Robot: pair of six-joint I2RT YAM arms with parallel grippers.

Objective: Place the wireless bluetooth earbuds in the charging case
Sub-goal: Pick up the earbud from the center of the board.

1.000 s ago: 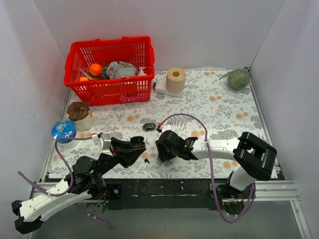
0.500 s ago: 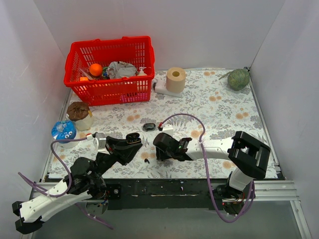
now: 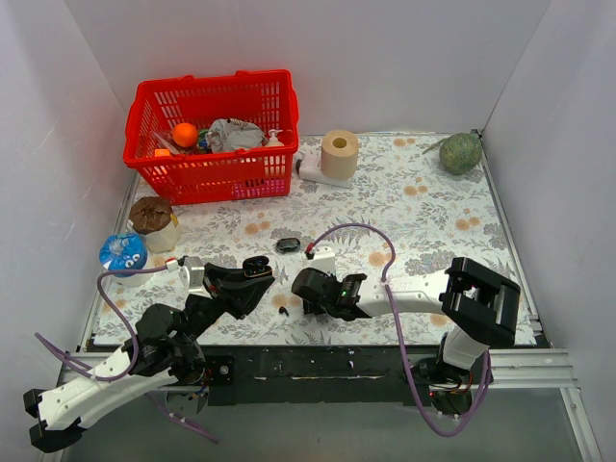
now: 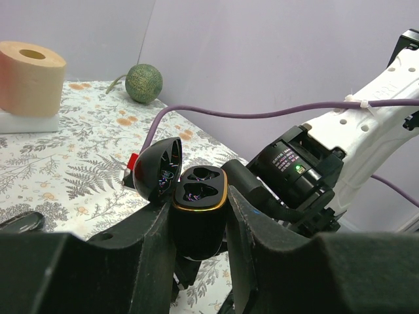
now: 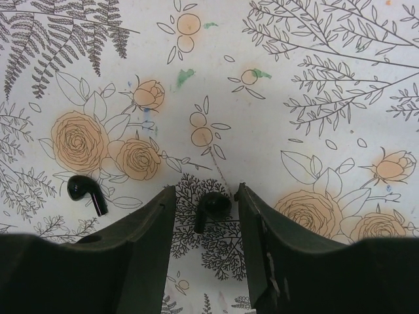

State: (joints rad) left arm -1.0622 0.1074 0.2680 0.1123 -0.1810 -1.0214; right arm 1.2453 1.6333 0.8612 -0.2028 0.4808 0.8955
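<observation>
Left tool [image 4: 198, 222] grasps the open charging case [image 4: 196, 196]; right of the case my right tool [image 5: 205, 196] hangs released astride one earbud [image 5: 211, 206], a second earbud [image 5: 87, 191] loose on the desk [image 5: 294, 131].

No writing, number or brand can be read anywhere in these views. The nearest thing to a label is some fine pale print on the round black motor housing of the white arm [image 4: 292, 159], seen from the left wrist (just above its small green light), and it is too small to make out. The white marks on the blue foil lid of the small tub [image 3: 123, 252] at the table's left edge are blurred.
</observation>
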